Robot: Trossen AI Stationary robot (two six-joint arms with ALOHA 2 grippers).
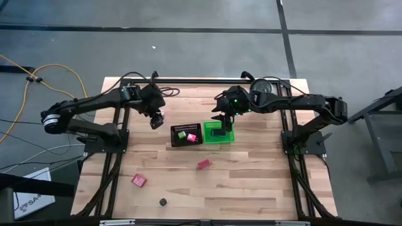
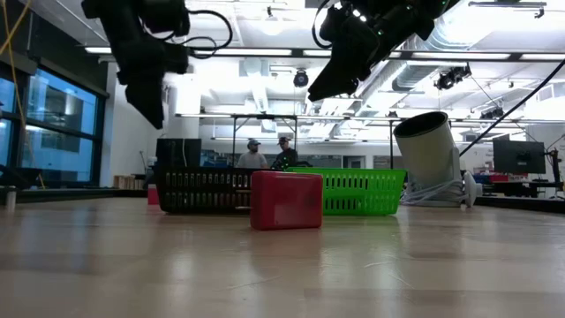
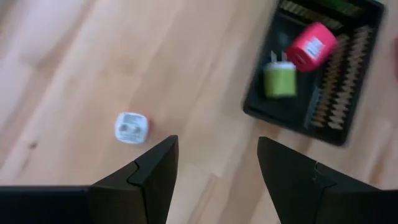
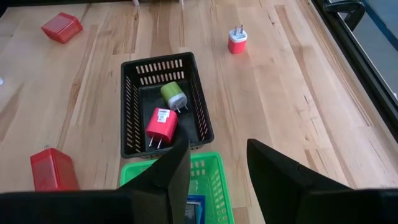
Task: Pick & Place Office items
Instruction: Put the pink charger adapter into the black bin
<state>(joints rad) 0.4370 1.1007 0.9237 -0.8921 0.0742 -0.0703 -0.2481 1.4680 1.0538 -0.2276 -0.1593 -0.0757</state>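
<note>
My left gripper hangs open above the table, left of the black mesh tray; a small white-faced plug lies on the wood below it. My right gripper hangs open over the green bin, which holds a blue piece. In the black tray lie a green plug and a pink-red plug. Two red blocks and a small black bit rest on the table. A pink plug stands prongs up.
A light grey round object leans tilted at the table's far right, behind the green bin. The nearer red block stands in front of both containers. Black frame rails run along the table's sides. People stand in the room beyond.
</note>
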